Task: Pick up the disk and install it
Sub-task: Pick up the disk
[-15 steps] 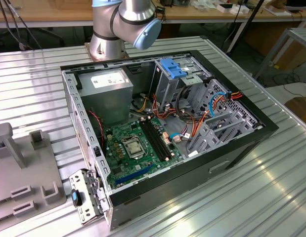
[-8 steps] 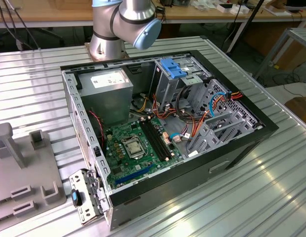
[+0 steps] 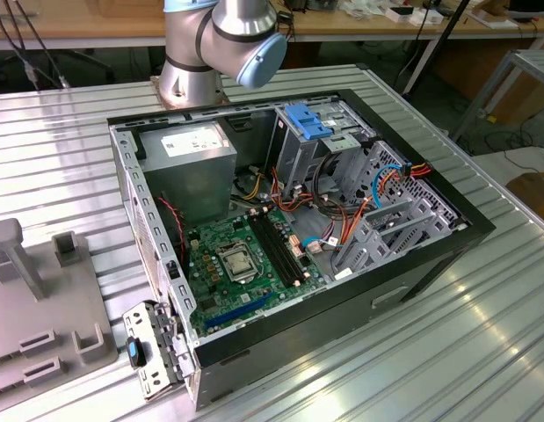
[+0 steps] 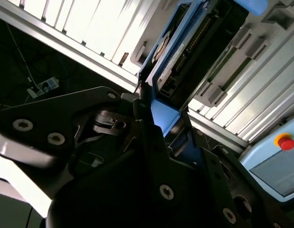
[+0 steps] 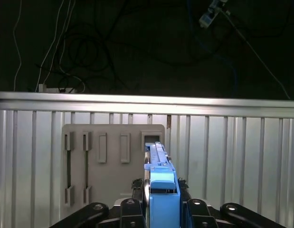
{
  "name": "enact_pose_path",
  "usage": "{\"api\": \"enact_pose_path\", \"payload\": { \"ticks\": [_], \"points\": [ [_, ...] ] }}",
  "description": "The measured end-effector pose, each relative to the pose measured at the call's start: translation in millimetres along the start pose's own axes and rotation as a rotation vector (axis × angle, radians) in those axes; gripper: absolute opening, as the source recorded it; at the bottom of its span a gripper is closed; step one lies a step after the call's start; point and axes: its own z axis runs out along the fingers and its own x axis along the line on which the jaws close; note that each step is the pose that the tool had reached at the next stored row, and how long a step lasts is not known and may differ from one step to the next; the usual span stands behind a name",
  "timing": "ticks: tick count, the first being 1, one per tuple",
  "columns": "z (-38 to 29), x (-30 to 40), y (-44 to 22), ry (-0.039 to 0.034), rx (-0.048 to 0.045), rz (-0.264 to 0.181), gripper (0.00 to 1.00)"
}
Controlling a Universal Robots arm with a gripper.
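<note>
First wrist view has the gripper clamped on the disk, jaws pressing its two flat sides so that it stands on edge. Its blue frame reaches out past the fingertips over a grey slotted holder plate, which lies on the ribbed metal table beyond the hand. The second wrist view shows the disk's dark body extending ahead of the hand toward that plate; whether its far end touches the plate cannot be told.
</note>
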Motion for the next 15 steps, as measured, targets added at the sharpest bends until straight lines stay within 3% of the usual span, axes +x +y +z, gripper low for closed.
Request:
{"api": "enact_pose_path", "payload": {
  "ticks": [6, 15],
  "points": [
    [-24.0, -0.3, -0.2, 0.0000, 0.0000, 0.000, 0.37],
    [-26.4, -0.3, -0.2, 0.0000, 0.0000, 0.000, 0.37]
  ]
}}
